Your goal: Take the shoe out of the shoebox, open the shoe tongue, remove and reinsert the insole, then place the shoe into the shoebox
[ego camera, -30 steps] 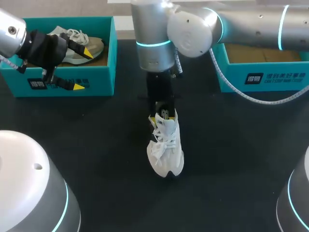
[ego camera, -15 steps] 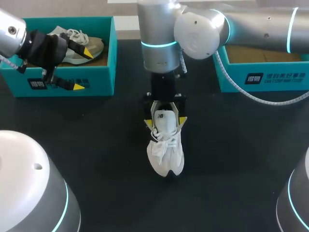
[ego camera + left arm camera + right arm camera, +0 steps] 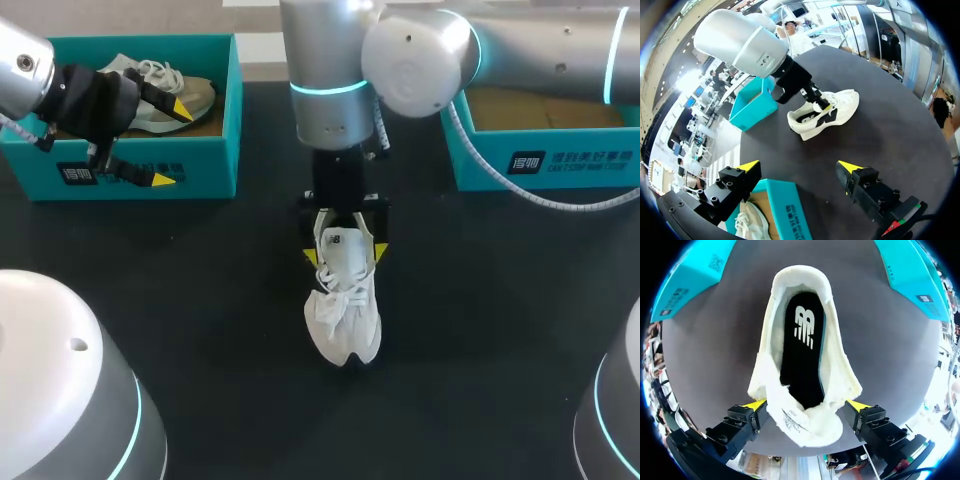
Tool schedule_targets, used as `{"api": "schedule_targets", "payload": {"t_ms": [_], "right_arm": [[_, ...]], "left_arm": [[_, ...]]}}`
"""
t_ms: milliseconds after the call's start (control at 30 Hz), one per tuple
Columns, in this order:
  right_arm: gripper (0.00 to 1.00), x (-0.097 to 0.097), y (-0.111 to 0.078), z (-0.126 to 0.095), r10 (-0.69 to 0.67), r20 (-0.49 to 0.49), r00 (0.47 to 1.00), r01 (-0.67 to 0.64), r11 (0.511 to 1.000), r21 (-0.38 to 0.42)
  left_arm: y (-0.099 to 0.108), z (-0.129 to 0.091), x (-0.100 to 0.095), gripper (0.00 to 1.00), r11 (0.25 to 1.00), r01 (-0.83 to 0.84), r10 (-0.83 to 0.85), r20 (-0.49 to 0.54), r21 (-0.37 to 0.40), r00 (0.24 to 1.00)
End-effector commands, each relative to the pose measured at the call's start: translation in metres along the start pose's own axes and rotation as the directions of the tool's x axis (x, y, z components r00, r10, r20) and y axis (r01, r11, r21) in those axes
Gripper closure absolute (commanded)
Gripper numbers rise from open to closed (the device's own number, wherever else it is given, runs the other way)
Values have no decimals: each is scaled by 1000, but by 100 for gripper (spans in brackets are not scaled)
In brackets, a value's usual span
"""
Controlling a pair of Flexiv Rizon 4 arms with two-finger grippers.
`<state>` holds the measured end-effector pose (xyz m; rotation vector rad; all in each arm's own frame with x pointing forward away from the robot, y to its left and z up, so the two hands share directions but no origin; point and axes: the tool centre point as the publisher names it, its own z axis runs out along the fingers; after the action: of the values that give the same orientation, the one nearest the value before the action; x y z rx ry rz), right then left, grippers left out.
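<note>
seeing in the head view my right gripper (image 3: 345,254) hanging over the white shoe (image 3: 345,318) in the middle of the table (image 3: 480,330), fingers spread and gripping nothing. left gripper (image 3: 172,143) is hovering over the left shoebox (image 3: 215,150). left wrist view: its tips are standing wide apart, empty. right wrist view: tips are straddling the tongue (image 3: 805,427), black insole (image 3: 802,350) sitting inside.
</note>
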<state>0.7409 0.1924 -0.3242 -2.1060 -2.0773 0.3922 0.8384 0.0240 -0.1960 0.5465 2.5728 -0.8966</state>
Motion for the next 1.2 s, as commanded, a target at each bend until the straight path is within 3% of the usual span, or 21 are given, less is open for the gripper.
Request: {"api": "schedule_targets", "payload": {"t_ms": [33,233,267,300,467,633,767,1000,1200], "right_arm": [[0,-7,-22,-12,10,-2,1000,-10,999,-45],[0,1,-33,-14,9,17,1000,-8,999,-48],[52,3,-33,-15,10,19,1000,-9,999,-52],[60,5,-33,-16,9,16,1000,-8,998,-57],[64,11,-29,-16,-7,11,1000,8,998,-69],[61,10,-21,-16,-12,13,1000,13,997,-77],[56,9,-8,-16,-31,18,999,33,996,-86],[58,3,19,-12,-67,22,997,69,992,-102],[73,2,32,-7,-98,11,995,99,990,-103]], "left_arm": [[0,0,0,0,1000,-1,1,-2,-2,1000],[0,0,0,0,1000,-1,1,-2,-2,1000],[0,0,0,0,1000,-1,1,-2,-2,1000],[0,0,0,0,1000,-1,1,-2,-2,1000],[0,0,0,0,1000,-1,1,-2,-2,1000],[0,0,0,0,1000,-1,1,-2,-2,1000],[0,0,0,0,1000,-1,1,-2,-2,1000],[0,0,0,0,1000,-1,1,-2,-2,1000],[0,0,0,0,1000,-1,1,-2,-2,1000]]}}
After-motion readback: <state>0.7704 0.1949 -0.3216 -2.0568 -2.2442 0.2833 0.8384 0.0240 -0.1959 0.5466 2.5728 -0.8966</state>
